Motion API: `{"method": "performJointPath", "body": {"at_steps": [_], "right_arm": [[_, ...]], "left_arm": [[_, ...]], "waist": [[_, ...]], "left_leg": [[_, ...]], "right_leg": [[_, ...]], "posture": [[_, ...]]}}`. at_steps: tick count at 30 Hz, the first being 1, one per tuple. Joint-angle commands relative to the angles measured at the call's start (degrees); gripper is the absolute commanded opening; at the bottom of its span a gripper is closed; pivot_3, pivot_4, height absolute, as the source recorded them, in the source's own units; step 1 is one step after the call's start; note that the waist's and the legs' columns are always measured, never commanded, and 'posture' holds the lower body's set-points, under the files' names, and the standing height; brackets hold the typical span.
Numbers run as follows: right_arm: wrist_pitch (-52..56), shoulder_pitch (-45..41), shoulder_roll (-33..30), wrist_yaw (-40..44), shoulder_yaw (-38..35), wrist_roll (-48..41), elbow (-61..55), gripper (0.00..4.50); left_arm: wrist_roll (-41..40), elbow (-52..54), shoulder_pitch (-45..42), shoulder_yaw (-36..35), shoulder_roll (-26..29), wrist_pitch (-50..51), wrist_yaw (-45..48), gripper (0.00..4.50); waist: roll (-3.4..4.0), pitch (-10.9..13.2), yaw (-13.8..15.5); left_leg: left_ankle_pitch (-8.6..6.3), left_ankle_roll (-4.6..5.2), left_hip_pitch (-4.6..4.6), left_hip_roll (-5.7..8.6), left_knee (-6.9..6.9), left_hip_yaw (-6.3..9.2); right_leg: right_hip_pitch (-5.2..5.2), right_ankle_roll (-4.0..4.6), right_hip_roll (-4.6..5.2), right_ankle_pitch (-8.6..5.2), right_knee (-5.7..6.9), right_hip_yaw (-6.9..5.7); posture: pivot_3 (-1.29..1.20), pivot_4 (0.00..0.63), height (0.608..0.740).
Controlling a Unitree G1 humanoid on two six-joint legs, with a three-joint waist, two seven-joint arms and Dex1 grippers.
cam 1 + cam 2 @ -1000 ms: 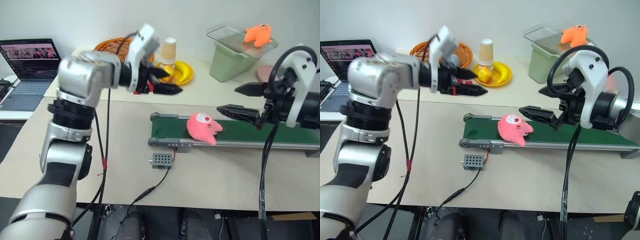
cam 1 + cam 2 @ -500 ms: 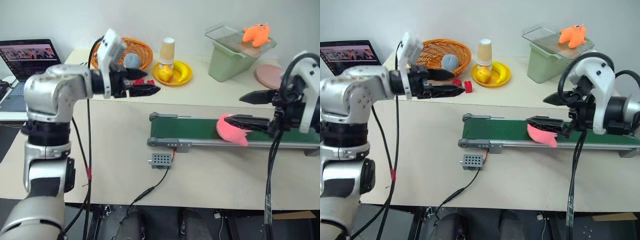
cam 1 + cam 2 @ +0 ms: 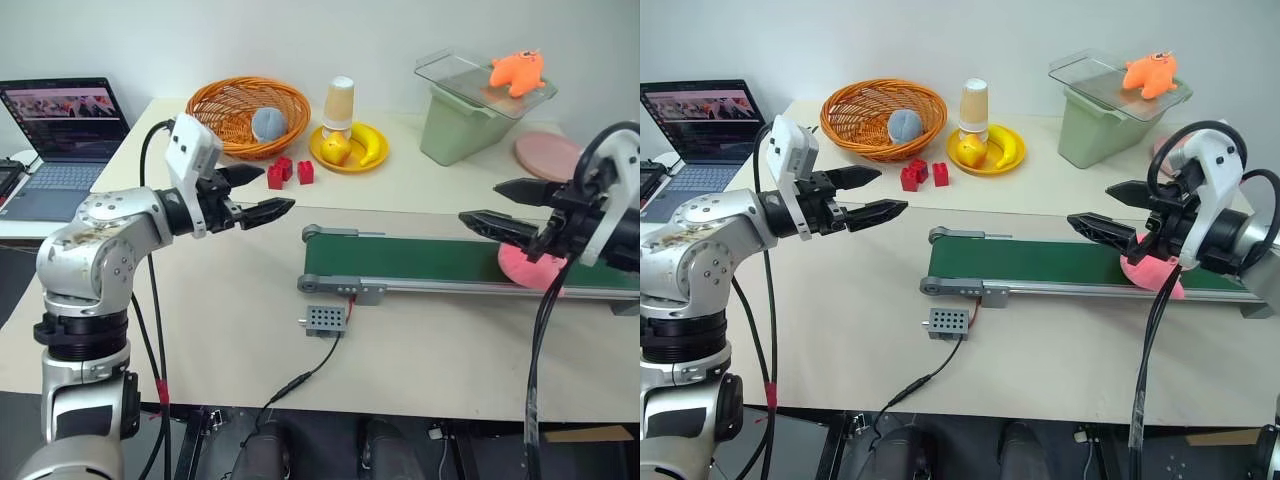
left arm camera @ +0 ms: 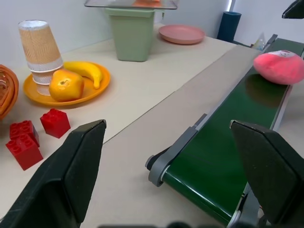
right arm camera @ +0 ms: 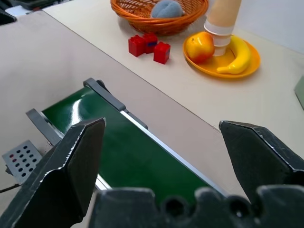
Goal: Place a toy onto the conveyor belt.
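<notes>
Toy: the pink plush toy (image 3: 1150,275) lies on the conveyor belt (image 3: 420,262), toward its right end, partly hidden behind the right gripper (image 3: 1103,209).
Belt: it runs along the middle of the tabletop (image 3: 420,350), parallel to the near edge; a wire joins it to a small grey box (image 3: 324,320) just in front of its left end.
Handling: the toy looks soft, light and squashy, unlikely to break or slip; I judge a pinch across its rounded middle would hold best.
Left gripper (image 3: 258,193): fingers spread, holding nothing, in the air over the left part of the tabletop, well apart from the belt.
Right gripper: fingers spread, holding nothing, above the belt's right end, near the toy.
Far edge: orange basket (image 3: 245,103) with a grey ball, red blocks (image 3: 288,172), yellow plate (image 3: 348,146) with fruit and a paper cup, green bin (image 3: 462,120) with an orange toy (image 3: 516,70) on its clear lid, pink plate (image 3: 548,155).
Obstruction: none seen on the belt itself.
</notes>
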State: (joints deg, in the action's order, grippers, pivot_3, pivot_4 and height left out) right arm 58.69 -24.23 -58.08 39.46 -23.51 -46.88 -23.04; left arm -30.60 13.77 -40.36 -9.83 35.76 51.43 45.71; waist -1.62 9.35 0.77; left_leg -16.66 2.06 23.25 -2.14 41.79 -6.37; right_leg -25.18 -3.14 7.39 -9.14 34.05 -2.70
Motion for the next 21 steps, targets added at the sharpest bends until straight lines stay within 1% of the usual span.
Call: {"method": "performJointPath", "body": {"at_steps": [1, 7, 14, 21], "right_arm": [[-1.36, -0.07, -1.39, 0.02, -2.15, 0.65, -0.58, 4.50], [-1.12, 1.59, -0.53, -0.51, -2.57, 0.48, -1.67, 4.50], [-6.01, 5.90, 1.71, -0.67, -1.33, 3.79, -2.09, 4.50], [-7.45, 3.77, 2.26, -1.11, -0.38, 4.26, -1.00, 4.50]], "left_arm": [[-1.04, 2.77, 0.48, -0.58, -0.05, -1.76, -1.22, 4.47], [0.04, 3.30, 2.90, 1.17, -0.60, -4.69, -2.42, 4.47], [1.04, 4.11, 5.26, 1.88, -1.12, -7.63, -4.77, 4.47], [0.89, 3.70, 4.85, 1.92, -1.90, -8.99, -6.42, 4.47]], "waist": [[0.00, 0.00, -0.08], [0.00, 0.00, -0.10], [0.00, 0.00, 0.01], [0.00, 0.00, -0.12]], "left_leg": [[0.00, 0.00, -0.02, 0.00, 0.00, 0.00], [0.00, 0.01, -0.06, 0.00, -0.01, -0.01], [-0.01, 0.01, -0.03, 0.02, -0.01, 0.00], [-0.01, 0.02, -0.06, 0.04, -0.01, 0.00]], "right_leg": [[0.00, 0.00, 0.00, 0.00, 0.00, 0.00], [0.01, 0.01, 0.00, 0.00, 0.00, 0.03], [0.02, 0.01, 0.00, 0.00, -0.01, 0.02], [0.02, 0.01, 0.00, 0.00, -0.02, 0.05]], "posture": [[0.00, 0.150, 0.739], [0.00, 0.150, 0.739], [0.00, 0.150, 0.739], [0.00, 0.150, 0.739]]}}
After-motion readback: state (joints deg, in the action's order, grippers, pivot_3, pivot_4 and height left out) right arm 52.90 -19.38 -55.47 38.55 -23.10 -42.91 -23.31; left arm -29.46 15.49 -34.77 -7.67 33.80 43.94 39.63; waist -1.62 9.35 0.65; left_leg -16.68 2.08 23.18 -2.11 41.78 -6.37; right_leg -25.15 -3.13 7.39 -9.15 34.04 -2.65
